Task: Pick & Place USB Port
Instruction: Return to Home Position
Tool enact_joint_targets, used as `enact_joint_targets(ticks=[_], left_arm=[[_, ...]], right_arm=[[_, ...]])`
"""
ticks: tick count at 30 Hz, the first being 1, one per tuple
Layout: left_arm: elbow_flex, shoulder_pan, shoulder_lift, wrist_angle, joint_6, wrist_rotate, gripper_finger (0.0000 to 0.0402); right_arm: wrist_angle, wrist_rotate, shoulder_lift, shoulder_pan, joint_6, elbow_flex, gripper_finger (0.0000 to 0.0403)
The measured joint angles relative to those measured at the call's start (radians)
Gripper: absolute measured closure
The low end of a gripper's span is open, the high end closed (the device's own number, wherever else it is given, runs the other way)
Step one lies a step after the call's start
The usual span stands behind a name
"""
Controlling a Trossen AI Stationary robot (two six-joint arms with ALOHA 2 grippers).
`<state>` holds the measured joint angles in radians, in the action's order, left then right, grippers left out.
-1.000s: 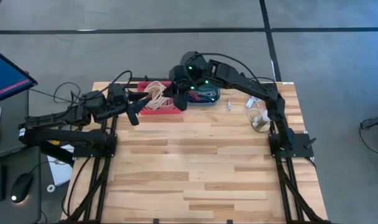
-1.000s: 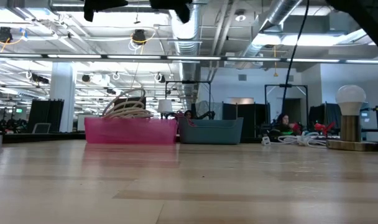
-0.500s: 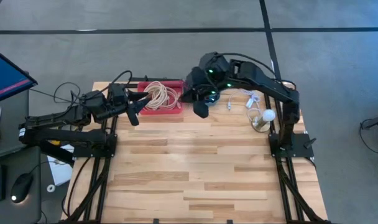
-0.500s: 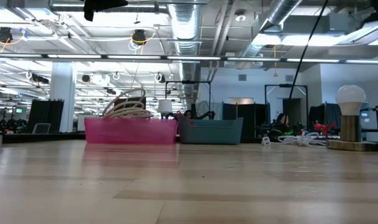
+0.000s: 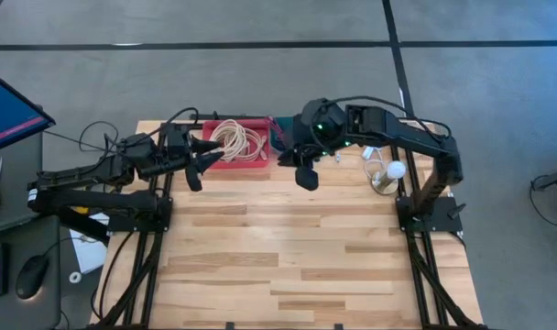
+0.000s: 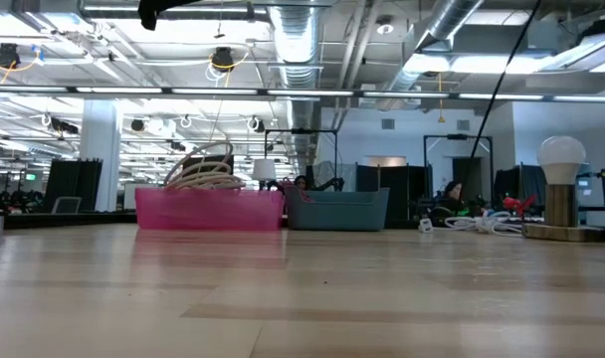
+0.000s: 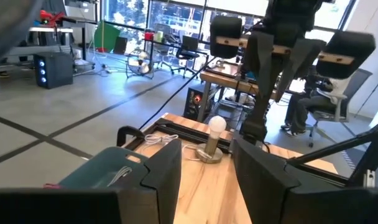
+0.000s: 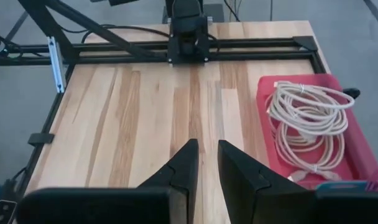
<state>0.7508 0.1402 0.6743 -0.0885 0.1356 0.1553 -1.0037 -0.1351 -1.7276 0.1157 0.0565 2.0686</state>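
Observation:
A red bin (image 5: pixel 251 162) holding coiled cream cables (image 5: pixel 234 139) stands at the table's far edge, with a teal bin (image 5: pixel 279 135) on its right, partly hidden by my right arm. My right gripper (image 5: pixel 304 176) hovers just near of the teal bin, above bare wood. Its fingers (image 8: pixel 207 171) stand a narrow gap apart with nothing between them. My left gripper (image 5: pixel 194 165) hangs open (image 7: pixel 204 180) at the red bin's left end. A small white piece (image 5: pixel 337 156) lies on the table right of the teal bin.
A white cable (image 5: pixel 375 150) and a bulb lamp on a wooden base (image 5: pixel 389 174) sit near the table's far right corner, beside the right arm's base. The wide wooden tabletop (image 5: pixel 288 247) stretches toward the near edge.
My right gripper has swung from above the gap between the red and teal bins toward the table's right and near edge, and now hangs over bare wood in front of the teal bin. The bins and cables have stayed where they were.

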Motion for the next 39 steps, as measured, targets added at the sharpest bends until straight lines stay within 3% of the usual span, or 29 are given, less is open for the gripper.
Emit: enact_joint_targets(ticks=[11,18,27,39], left_arm=[[0.0,-0.013,0.0,0.024,0.003,-0.033,0.0257],[0.0,-0.072,0.0,0.092,-0.029,-0.033,0.0257],[0.0,-0.173,0.002,0.21,-0.136,-0.033,0.0257],[0.0,-0.179,-0.005,0.217,-0.088,-0.012,0.0257]], right_arm=[[0.398,0.036,0.359,-0.011,-0.123,-0.541,0.0349],[0.6,0.128,0.585,-0.019,-0.133,-0.786,0.0349],[0.71,0.165,0.738,-0.039,-0.08,-0.909,0.0349],[0.71,0.162,0.765,-0.097,-0.083,-0.919,0.0349]])
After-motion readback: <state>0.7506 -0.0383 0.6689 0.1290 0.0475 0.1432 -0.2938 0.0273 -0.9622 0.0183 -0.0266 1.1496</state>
